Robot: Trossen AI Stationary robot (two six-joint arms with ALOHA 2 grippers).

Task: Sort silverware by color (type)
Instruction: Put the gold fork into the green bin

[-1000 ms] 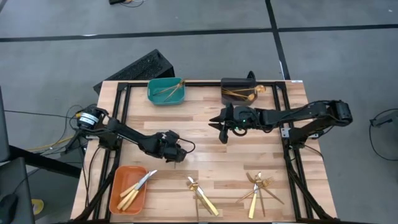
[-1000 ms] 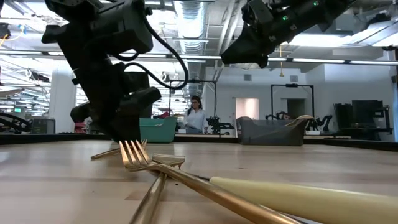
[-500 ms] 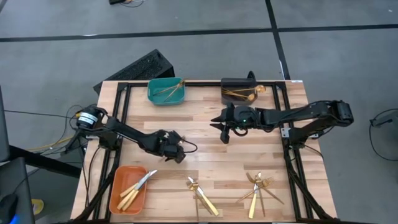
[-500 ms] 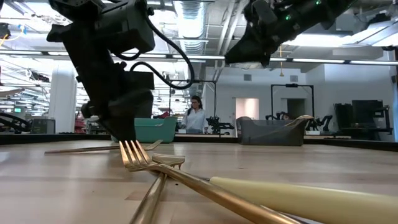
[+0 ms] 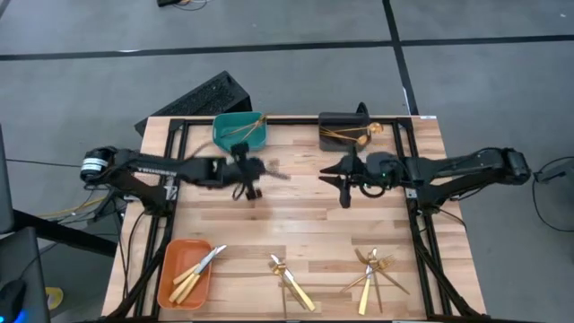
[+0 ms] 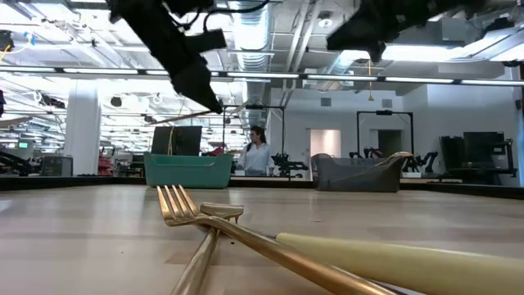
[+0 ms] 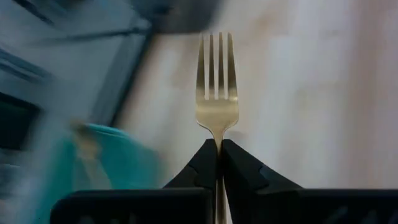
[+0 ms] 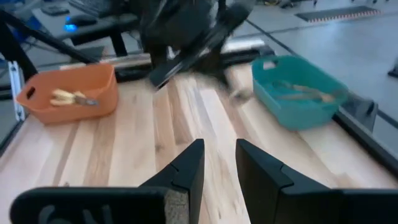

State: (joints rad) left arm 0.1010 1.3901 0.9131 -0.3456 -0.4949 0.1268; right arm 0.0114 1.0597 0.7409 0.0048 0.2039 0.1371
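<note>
My left gripper is up in the air just in front of the teal bin, shut on a gold fork. The fork's tines point away from the fingers, toward the table's right. My right gripper hovers open near the dark grey bin with nothing between its fingers. Gold forks lie flat on the table near the front edge. More silverware lies in a loose pile to their right. My left gripper pinches the fork at its neck, just below the tines, between the two fingertips. The handle runs back between the fingers, so they lie along it. The fork sticks straight out ahead, flat side up, lifted clear of the table.
An orange bin with knives stands at the front left. The teal bin holds gold pieces, and so does the dark grey bin. A black frame runs along the table's sides. A person stands in the room far behind.
My left gripper has risen from the table's front middle with the fork and swung fast toward the far edge and the teal bin. The fork, which lay on the table, is now lifted clear. My right gripper has shifted a little toward the right edge.
</note>
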